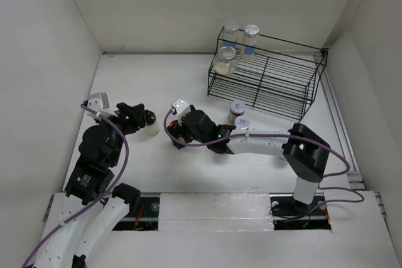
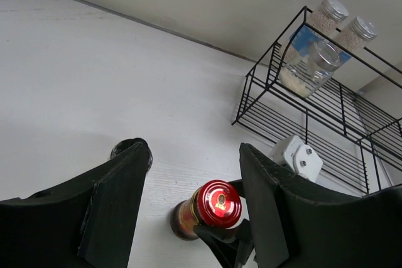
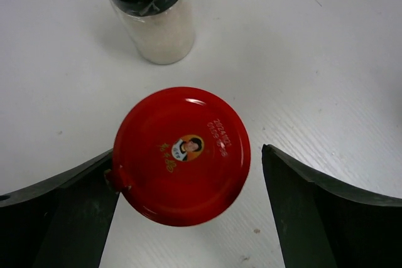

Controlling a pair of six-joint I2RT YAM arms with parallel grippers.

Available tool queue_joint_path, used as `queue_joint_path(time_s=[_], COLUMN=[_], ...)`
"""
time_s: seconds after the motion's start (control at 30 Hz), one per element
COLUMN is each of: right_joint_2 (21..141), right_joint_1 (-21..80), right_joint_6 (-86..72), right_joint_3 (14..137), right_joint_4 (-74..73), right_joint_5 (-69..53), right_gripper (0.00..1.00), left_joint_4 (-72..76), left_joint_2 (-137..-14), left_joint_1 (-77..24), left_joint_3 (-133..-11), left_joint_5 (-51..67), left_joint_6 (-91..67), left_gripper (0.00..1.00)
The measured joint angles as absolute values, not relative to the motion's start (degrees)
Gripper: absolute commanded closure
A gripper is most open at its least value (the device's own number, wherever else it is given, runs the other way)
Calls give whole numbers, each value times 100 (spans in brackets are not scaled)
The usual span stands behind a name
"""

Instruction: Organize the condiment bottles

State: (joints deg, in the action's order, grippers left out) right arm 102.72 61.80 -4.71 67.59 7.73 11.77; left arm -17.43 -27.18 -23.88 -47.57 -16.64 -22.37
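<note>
A red-lidded jar (image 3: 182, 155) with dark contents stands on the table between the fingers of my right gripper (image 3: 188, 180). The left finger touches the lid and the right finger stands apart, so the gripper is open. The jar also shows in the left wrist view (image 2: 213, 205). In the top view my right gripper (image 1: 178, 135) hides it. A black-lidded jar (image 3: 152, 14) with pale contents stands just beyond it and shows in the top view (image 1: 151, 126). My left gripper (image 2: 195, 174) is partly open and empty beside that jar. Three jars (image 1: 230, 31) stand in the rack.
The black wire rack (image 1: 276, 83) stands at the back right against the wall. Two grey-lidded jars (image 1: 239, 115) stand on the table just in front of it, close to my right forearm. White walls enclose the table on three sides.
</note>
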Motion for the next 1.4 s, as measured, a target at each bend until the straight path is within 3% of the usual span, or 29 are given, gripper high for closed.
queue_joint_path(time_s=[0.17,0.3,0.43,0.6,0.77,1.03,1.2,1.4], right_joint_2=[10534,10600,10578,10195,9013,7286,7284,8088], right_joint_1=[6184,6184,6184,6182,5935,4160,2860,1656], right_joint_6=[-502,-587,-609,-593,-534,-460,-349,-316], right_joint_3=[6963,6930,6812,6604,6473,7269,8079,9126], right_joint_4=[1026,1194,1406,1144,659,537,290,-191], right_joint_5=[937,952,974,937,482,-38,78,-1], right_gripper=[16,40,50,54,55,57,57,58], left_joint_4=[-1739,-1739,-1745,-1737,-1743,-1737,-1737,-1739], left_joint_2=[-2759,-2923,-2987,-2818,-2814,-2812,-2783,-2777], left_joint_1=[-2388,-2388,-2388,-2388,-2388,-2388,-2388,-2388], left_joint_3=[-4757,-4757,-4757,-4757,-4757,-4757,-4757,-4757], left_joint_5=[-1656,-1632,-1612,-1614,-1605,-1518,-1479,-1452], left_joint_6=[-2235,-2233,-2233,-2233,-2233,-2233,-2233,-2233], left_gripper=[44,44,44,44,44,44,44,44])
